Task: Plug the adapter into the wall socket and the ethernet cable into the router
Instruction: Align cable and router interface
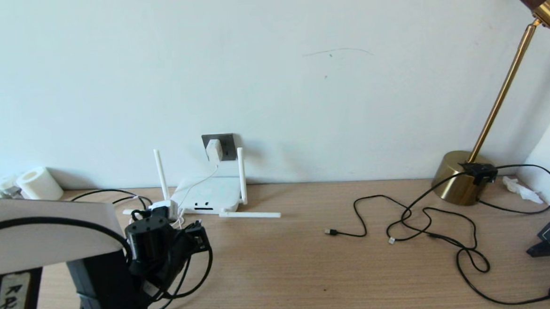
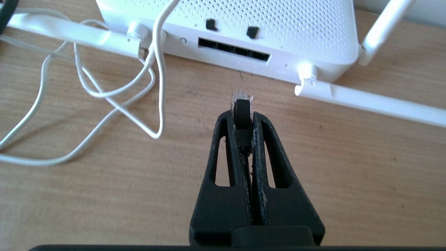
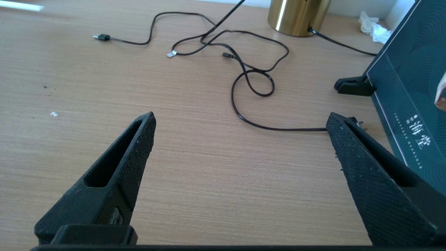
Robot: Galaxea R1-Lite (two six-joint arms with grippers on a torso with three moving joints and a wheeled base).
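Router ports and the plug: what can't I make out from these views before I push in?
- Head view: the left pincer blocks the ethernet cable tip; the router ports are too small.
- Left wrist view: pincer fingers cover the plug's body; its height against the port row is unclear.
- Adapter in the wall socket: seating depth too small to judge.
- Right pincer: absent from head view.

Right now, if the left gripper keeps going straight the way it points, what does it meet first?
Probably the flat white router: the left gripper, shut on the black ethernet cable with its clear plug tip leading, points at the dark port row on the near edge. Bare wooden table lies between; exact port alignment is unclear.
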